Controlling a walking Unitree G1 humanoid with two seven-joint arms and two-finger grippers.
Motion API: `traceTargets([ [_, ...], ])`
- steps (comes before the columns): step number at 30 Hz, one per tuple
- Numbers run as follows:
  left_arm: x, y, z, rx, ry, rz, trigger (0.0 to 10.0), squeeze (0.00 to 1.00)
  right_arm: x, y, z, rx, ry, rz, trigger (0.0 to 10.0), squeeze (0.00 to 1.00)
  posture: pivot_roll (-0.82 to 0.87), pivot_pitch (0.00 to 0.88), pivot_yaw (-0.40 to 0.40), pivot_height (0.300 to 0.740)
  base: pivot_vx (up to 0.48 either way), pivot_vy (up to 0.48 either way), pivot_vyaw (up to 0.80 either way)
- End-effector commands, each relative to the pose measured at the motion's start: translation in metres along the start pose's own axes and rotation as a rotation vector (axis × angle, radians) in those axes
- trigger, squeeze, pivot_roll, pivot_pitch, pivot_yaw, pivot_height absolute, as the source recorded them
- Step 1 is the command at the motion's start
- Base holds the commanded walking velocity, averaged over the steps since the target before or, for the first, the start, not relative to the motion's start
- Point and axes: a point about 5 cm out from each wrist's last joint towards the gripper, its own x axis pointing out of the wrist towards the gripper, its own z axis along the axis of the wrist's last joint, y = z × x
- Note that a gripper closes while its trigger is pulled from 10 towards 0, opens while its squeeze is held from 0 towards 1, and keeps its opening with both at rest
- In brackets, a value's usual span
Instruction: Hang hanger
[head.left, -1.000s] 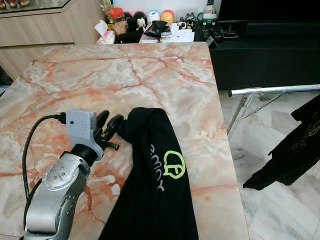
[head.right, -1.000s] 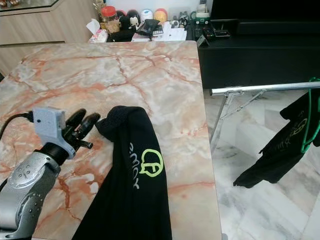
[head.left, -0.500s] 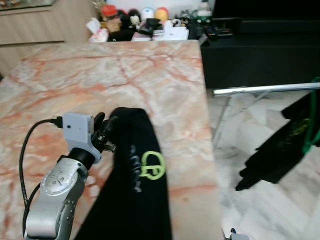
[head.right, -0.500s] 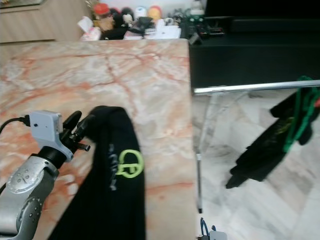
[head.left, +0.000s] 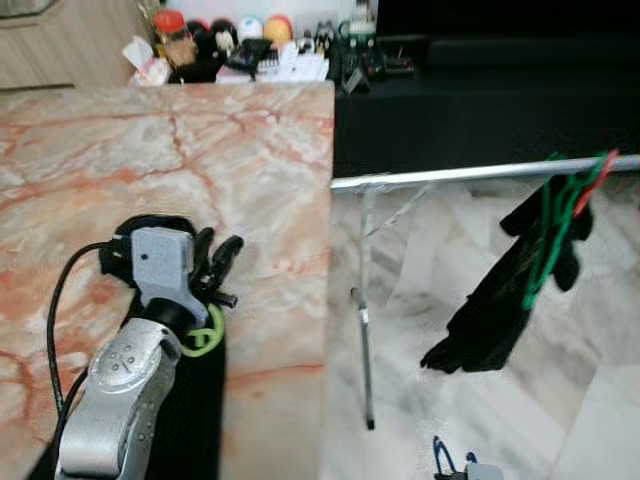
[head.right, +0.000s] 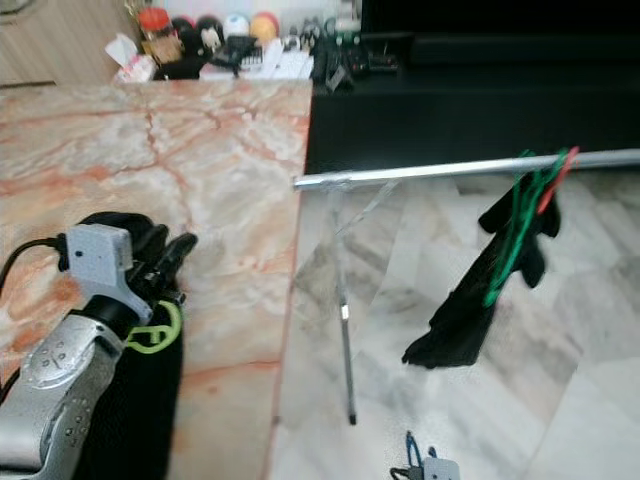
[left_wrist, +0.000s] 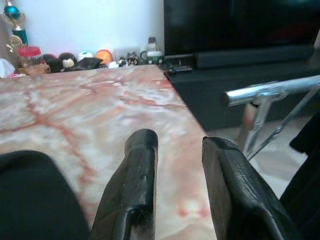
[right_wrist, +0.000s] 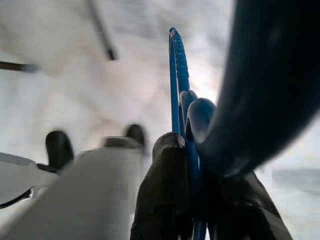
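Note:
A blue hanger (right_wrist: 179, 95) is clamped between the fingers of my right gripper (right_wrist: 192, 150). Its hook tip (head.left: 443, 453) pokes up at the bottom of the head views, low over the floor. A silver clothes rail (head.left: 470, 174) runs to the right from the table's corner. A black garment (head.left: 500, 300) hangs from it on a green hanger (head.left: 545, 230), next to a red one (head.left: 598, 172). My left gripper (head.left: 218, 248) hovers open over the marble table (head.left: 250, 150), holding nothing. A black shirt (head.left: 195, 400) with a green logo lies under that arm.
Jars, toys and small items (head.left: 240, 50) crowd the table's far edge. A black TV cabinet (head.left: 480, 100) stands behind the rail. The rack's thin leg (head.left: 365, 330) comes down to the marble floor (head.left: 560, 400) close to the table's side.
The view has swung right, so the rail and hanging garment sit nearer the middle. The blue hanger's tip has come into view at the bottom. My left arm now lies over the shirt.

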Motion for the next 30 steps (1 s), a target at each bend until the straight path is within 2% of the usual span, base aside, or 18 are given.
traceTargets([
  [1, -0.004, 0.006, -0.003, 0.011, 0.01, 0.031, 10.0, 0.0, -0.003, 0.007, -0.013, 0.007, 0.047, 0.018, 10.0, 0.0, 0.07, 0.202, 0.048, 0.74, 0.0, -0.48, 0.0],
  [7, -0.001, 0.005, -0.006, 0.001, 0.013, 0.027, 10.0, 0.0, -0.002, 0.008, -0.011, 0.022, 0.041, 0.011, 10.0, 0.0, 0.06, 0.177, 0.051, 0.74, 0.0, -0.48, 0.0],
  [14, 0.003, 0.003, -0.023, -0.004, 0.037, 0.025, 10.0, 0.0, 0.0, 0.01, -0.005, 0.037, 0.032, 0.003, 10.0, 0.0, 0.05, 0.117, 0.045, 0.74, 0.0, -0.48, 0.0],
  [19, 0.001, 0.009, -0.052, 0.005, 0.115, 0.049, 10.0, 0.0, 0.001, 0.011, 0.002, 0.031, 0.023, 0.002, 10.0, 0.0, 0.05, 0.058, 0.033, 0.74, 0.0, -0.48, 0.0],
  [20, -0.002, 0.011, -0.067, -0.005, 0.169, 0.048, 10.0, 0.0, 0.002, 0.011, 0.003, 0.03, 0.021, 0.0, 10.0, 0.0, 0.05, 0.025, 0.028, 0.74, 0.0, -0.472, 0.0],
  [25, -0.006, 0.007, -0.093, 0.029, 0.274, 0.004, 10.0, 0.0, 0.003, 0.01, 0.007, 0.038, 0.014, -0.009, 10.0, 0.0, 0.05, 0.0, 0.02, 0.74, 0.0, -0.337, 0.0],
  [27, -0.01, 0.005, -0.104, 0.039, 0.303, -0.019, 10.0, 0.0, 0.003, 0.009, 0.008, 0.049, 0.012, -0.014, 10.0, 0.0, 0.04, 0.0, 0.017, 0.74, 0.0, 0.0, 0.0],
  [30, -0.027, 0.009, -0.136, 0.015, 0.414, 0.024, 10.0, 0.0, 0.002, 0.007, 0.005, 0.071, 0.017, -0.021, 10.0, 0.0, 0.04, 0.0, 0.012, 0.74, 0.0, 0.0, 0.0],
])
